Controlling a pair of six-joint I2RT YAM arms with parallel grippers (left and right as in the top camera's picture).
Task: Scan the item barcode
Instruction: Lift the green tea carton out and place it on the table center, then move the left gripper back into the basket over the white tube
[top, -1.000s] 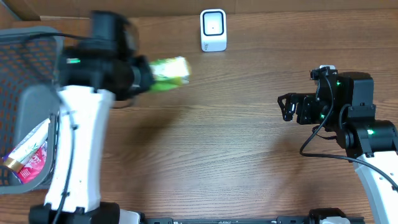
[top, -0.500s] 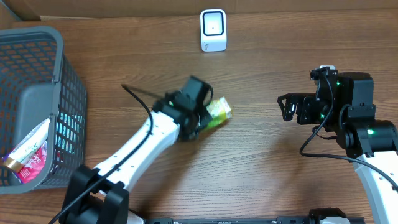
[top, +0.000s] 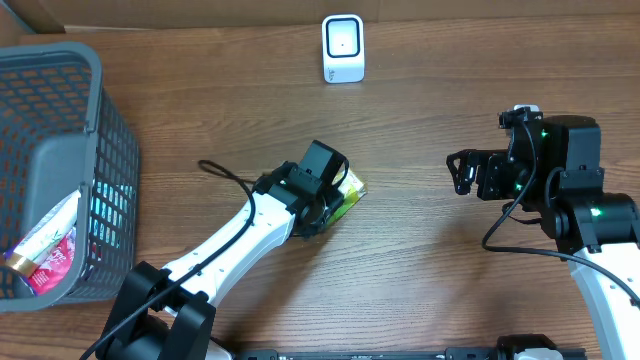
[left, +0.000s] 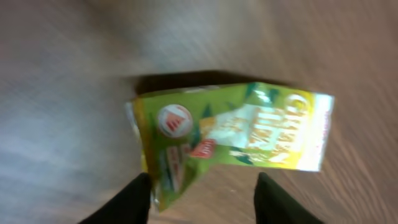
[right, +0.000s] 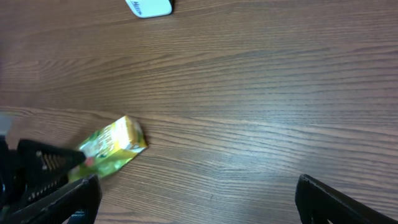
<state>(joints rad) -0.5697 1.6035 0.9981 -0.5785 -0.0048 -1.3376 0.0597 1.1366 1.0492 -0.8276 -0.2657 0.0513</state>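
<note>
Overhead view. The green snack packet (top: 351, 189) is tilted and bent at the opening left claw, over the wooden counter (top: 400, 290) near its middle, well in front of the white barcode scanner (top: 343, 48), which stands upright at the far edge. The left claw (top: 338, 201) sits directly at the packet, covering its near end, with the arm stretching back toward the lower left and a black cable looping beside it. The right claw (top: 458, 172) hangs above bare counter on the right side, well apart from the packet, its fingers pointing toward the centre. A grey mesh basket (top: 60, 52) occupies the left edge; a pink-and-white package (top: 45, 258) rests inside it.

Left wrist view. The packet (left: 236, 130) is printed side up, slightly blurred. The two dark fingers (left: 138, 193) stand spread on either side of the packet's near corner, with a clear gap between them; neither is seen pressing it.

Right wrist view. The right claw's fingers (right: 59, 199) are spread wide at the lower corners, with only wood grain between them. The packet appears at the left and the scanner at the top edge.
</note>
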